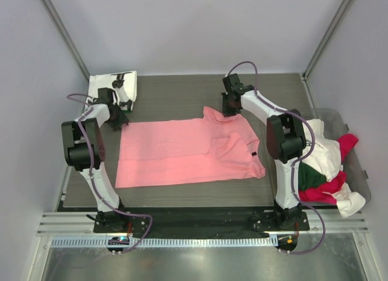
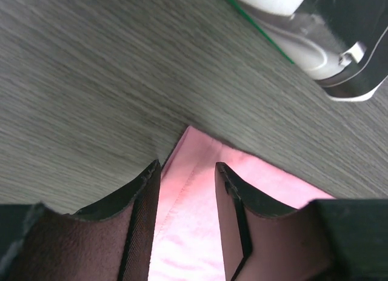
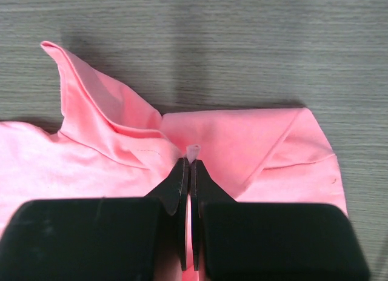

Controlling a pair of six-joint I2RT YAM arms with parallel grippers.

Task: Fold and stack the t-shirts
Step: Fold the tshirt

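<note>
A salmon-pink t-shirt [image 1: 182, 152] lies spread flat mid-table, its sleeve end bunched at the right. My left gripper [image 1: 119, 120] is at the shirt's far left corner. In the left wrist view it [image 2: 188, 172] is open, with the hemmed corner [image 2: 191, 202] lying between its fingers [image 2: 144, 199]. My right gripper [image 1: 229, 105] is at the shirt's far edge by the sleeve. In the right wrist view it [image 3: 191, 161] is shut on a small pinch of the pink cloth [image 3: 242, 135], and a folded sleeve flap [image 3: 91, 93] rises to its left.
A folded white t-shirt with black print [image 1: 114, 85] lies at the back left, just behind the left gripper. A clear bin [image 1: 357, 160] at the right edge holds a pile of white, dark green and red tees [image 1: 324, 169]. Grey walls enclose the table.
</note>
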